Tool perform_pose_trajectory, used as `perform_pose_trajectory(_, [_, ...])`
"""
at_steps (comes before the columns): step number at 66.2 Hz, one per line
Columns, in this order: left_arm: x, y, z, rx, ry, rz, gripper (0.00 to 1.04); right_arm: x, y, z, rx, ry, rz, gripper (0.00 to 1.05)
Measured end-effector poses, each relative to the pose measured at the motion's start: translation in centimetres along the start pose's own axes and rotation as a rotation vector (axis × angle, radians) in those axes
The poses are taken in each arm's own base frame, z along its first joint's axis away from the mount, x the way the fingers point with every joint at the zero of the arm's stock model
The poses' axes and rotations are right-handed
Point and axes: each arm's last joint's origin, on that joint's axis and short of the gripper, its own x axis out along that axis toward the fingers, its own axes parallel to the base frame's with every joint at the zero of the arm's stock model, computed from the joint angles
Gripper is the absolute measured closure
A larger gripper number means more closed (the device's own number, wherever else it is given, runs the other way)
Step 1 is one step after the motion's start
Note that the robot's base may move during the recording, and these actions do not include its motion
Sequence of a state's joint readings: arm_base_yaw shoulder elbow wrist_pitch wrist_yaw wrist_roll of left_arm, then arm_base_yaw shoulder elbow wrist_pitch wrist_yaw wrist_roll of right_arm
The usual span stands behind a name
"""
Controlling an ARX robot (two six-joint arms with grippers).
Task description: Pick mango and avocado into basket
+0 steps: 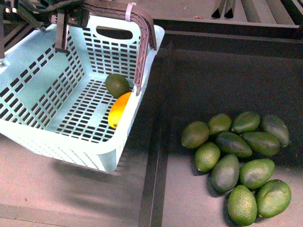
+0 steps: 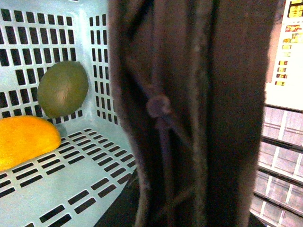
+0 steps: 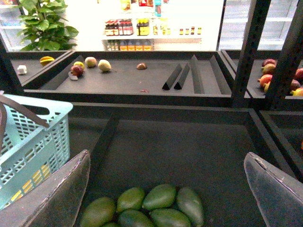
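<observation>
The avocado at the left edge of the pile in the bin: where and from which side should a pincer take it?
Grip that leftmost avocado across its narrower middle, coming straight down from above. Its left and near sides face bare bin floor, so one finger has room there; neighbours touch its right side, so the other finger must slip between it and the next fruit. The right pincer stands open short of the pile.

**Basket left, loose avocados right**

Basket point(image 1: 42, 94) sits left, tilted, its handle point(image 1: 142, 42) over the right rim. Inside, near the right wall: avocado point(image 1: 117, 84) behind, mango point(image 1: 118, 109) in front, the two touching. A divider point(image 1: 154, 156) runs between basket and the right-hand bin point(image 1: 222, 80). Avocado pile point(image 1: 239, 161) lies on the bin floor, front right, fruits bunched and touching.
</observation>
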State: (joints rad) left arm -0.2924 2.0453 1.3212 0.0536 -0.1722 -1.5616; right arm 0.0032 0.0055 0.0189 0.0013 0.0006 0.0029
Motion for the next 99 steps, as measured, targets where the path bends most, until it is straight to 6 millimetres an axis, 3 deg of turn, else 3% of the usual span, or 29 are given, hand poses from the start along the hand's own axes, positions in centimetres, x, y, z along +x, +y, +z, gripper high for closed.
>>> perform_pose_trajectory(12, [0.3,2.9,-0.3,-0.006,0.017,0.046,0.90,0.0,0.0,0.0,0.000,0.000,0.000,0.09])
perform_pose_trajectory(26, [-0.7,4.6,-0.5,-0.027,0.004,0.042,0.89,0.0,0.0,0.0,0.000,0.000,0.000,0.09])
perform_pose_trajectory(38, [-2.6,4.7,0.0,-0.079,-0.052,0.020,0.55,0.0,0.0,0.0,0.000,0.000,0.000,0.09])
perform_pose_trajectory(54, [-8.7,6.3,-0.1,-0.091,-0.161,0.056,0.07,0.0,0.0,0.0,0.000,0.000,0.000,0.09])
perform_pose_trajectory(64, [-12.5,7.1,-1.1,-0.043,-0.175,0.203,0.08,0.0,0.0,0.0,0.000,0.000,0.000,0.09])
perform_pose_trajectory(68, [-12.9,7.2,-1.2,-0.030,-0.171,0.205,0.09,0.0,0.0,0.0,0.000,0.000,0.000,0.09])
perform_pose_trajectory(74, [-11.9,9.9,-0.5,0.269,-0.125,-0.055,0.26,0.0,0.0,0.0,0.000,0.000,0.000,0.09])
perform_pose_trajectory(77, [-12.4,12.1,0.6,0.534,-0.169,-0.195,0.36,0.0,0.0,0.0,0.000,0.000,-0.001,0.09])
perform_pose_trajectory(84, [-16.0,11.4,2.7,0.971,-0.448,-0.478,0.58,0.0,0.0,0.0,0.000,0.000,0.000,0.09])
perform_pose_trajectory(90, [-17.6,12.3,4.0,1.196,-0.558,-0.467,0.78,0.0,0.0,0.0,0.000,0.000,0.000,0.09])
perform_pose_trajectory(97, [-18.1,15.0,4.7,1.306,-0.548,-0.408,1.01,0.0,0.0,0.0,0.000,0.000,0.000,0.09])
perform_pose_trajectory(99, [-18.5,15.4,5.0,1.317,-0.552,-0.408,1.03,0.0,0.0,0.0,0.000,0.000,0.000,0.09])
